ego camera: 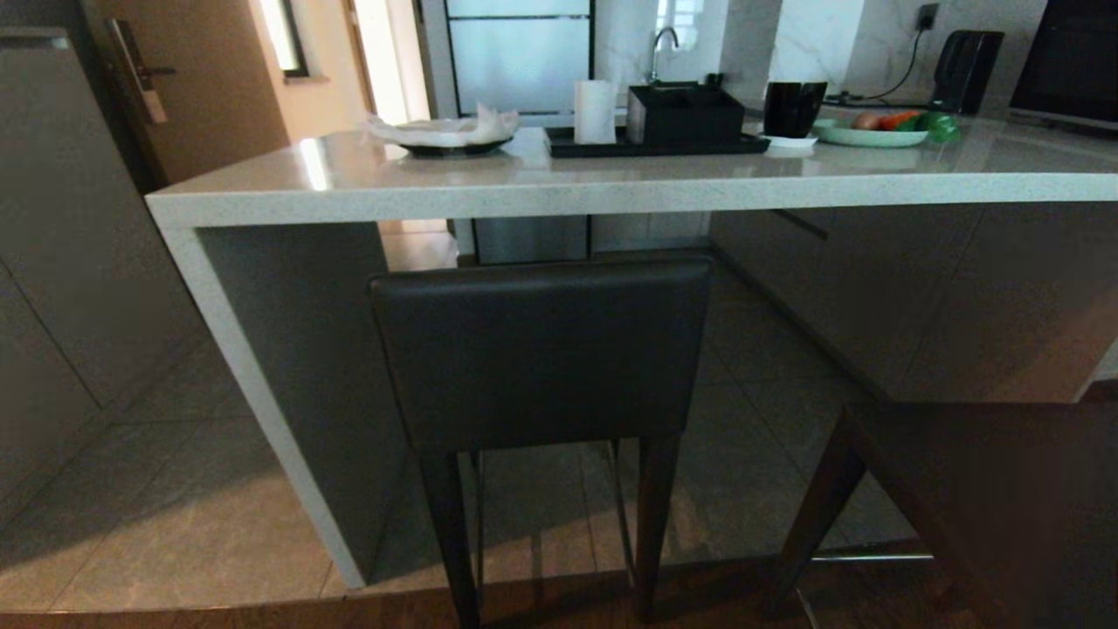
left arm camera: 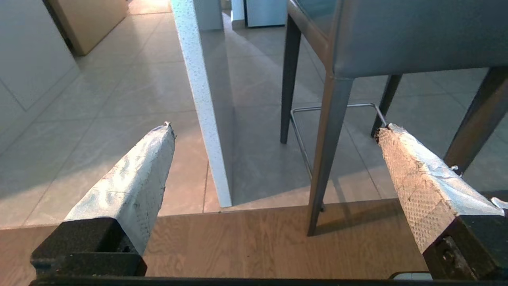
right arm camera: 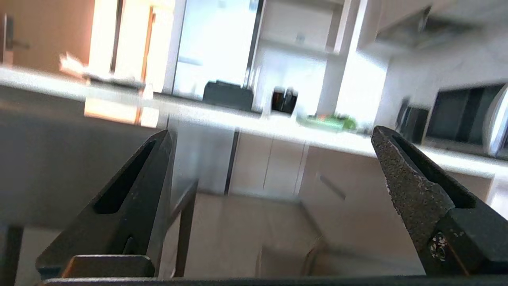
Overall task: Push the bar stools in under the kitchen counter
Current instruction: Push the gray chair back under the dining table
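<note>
Left stool [ego camera: 541,349]: backrest facing, seat under tabletop [ego camera: 611,188].
Right stool [ego camera: 987,498]: well clear of it.
Left hand [left arm camera: 274,131]: released, empty.
Right hand [right arm camera: 272,137]: released, empty.

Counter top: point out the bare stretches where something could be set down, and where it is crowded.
The kitchen counter is bare along its front edge and left corner. Crowded along the back: paper-filled dish, black tray with box, mug, vegetable plate.

The left pincer [left arm camera: 274,131] points low and forward, its tape-wrapped fingers [left arm camera: 135,190] spread wide and holding nothing. The right pincer [right arm camera: 272,137] points level, its dark fingers [right arm camera: 412,186] equally wide and empty.
</note>
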`<state>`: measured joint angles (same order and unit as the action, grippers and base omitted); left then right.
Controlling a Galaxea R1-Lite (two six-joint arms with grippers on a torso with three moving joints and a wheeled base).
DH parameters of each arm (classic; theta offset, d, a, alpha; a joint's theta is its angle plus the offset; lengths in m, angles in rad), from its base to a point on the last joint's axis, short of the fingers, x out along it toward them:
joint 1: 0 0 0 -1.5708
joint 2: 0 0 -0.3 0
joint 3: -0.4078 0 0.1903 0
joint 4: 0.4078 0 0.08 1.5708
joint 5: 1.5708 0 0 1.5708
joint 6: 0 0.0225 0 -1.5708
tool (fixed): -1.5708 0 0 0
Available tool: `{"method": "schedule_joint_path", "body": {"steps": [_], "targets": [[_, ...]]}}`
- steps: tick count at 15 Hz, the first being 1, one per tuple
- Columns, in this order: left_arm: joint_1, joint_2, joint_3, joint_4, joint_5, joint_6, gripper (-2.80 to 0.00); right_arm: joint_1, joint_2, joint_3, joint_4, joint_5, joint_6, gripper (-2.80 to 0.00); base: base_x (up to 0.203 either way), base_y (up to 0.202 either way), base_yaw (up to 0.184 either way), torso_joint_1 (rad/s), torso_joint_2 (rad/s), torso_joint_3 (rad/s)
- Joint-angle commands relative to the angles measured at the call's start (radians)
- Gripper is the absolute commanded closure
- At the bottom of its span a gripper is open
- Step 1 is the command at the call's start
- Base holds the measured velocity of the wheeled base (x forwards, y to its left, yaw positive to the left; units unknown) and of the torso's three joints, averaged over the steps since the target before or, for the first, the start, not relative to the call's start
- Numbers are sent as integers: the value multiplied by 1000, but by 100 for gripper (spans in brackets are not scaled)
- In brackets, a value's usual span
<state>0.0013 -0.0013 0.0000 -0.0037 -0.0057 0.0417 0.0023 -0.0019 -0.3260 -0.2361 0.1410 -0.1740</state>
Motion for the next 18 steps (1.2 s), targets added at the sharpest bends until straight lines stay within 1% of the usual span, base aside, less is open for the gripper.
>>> {"method": "schedule_joint_path", "body": {"steps": [1, 3, 4, 5, 8, 10, 11, 13, 14, 16, 17, 18], "targets": [[0, 3, 0, -1, 0, 1, -280, 1, 1, -38, 35, 28, 4, -280, 0, 0, 0, 0, 0, 0], [0, 3, 0, -1, -2, 8, -280, 1, 1, -1, 61, 144, 60, -280, 0, 0, 0, 0, 0, 0], [0, 3, 0, -1, -1, 5, -280, 1, 1, 27, 87, 198, 71, -280, 0, 0, 0, 0, 0, 0], [0, 3, 2, -1, 1, -1, -280, 1, 2, 55, 99, 217, 76, -280, 0, 0, 0, 0, 0, 0], [0, 3, 2, -2, 1, -3, -280, 1, 1, 187, 102, 229, 70, -280, 0, 0, 0, 0, 0, 0], [-1, 3, 2, -2, 3, -5, -280, 1, 2, 247, 104, 302, 68, -280, 0, 0, 0, 0, 0, 0], [0, 3, 2, -4, 3, -5, -280, 1, 1, 276, 103, 317, 64, -280, 0, 0, 0, 0, 0, 0], [-1, 3, 2, -3, 3, -5, -280, 1, 2, 314, 113, 326, 48, -280, 0, 0, 0, 0, 0, 0], [-1, 3, 2, -4, 3, -5, -280, 1, 2, 309, 129, 343, 48, -280, 0, 0, 0, 0, 0, 0], [0, 3, 2, -4, 3, -8, -280, 1, 2, 292, 192, 338, 52, -280, 0, 0, 0, 0, 0, 0], [-1, 3, 2, -4, 3, -24, -280, 1, 2, 285, 217, 292, 53, -280, 0, 0, 0, 0, 0, 0], [-1, 3, 2, -4, 4, -42, -280, 1, 2, 283, 222, 230, 54, -280, 0, 0, 0, 0, 0, 0]]}}
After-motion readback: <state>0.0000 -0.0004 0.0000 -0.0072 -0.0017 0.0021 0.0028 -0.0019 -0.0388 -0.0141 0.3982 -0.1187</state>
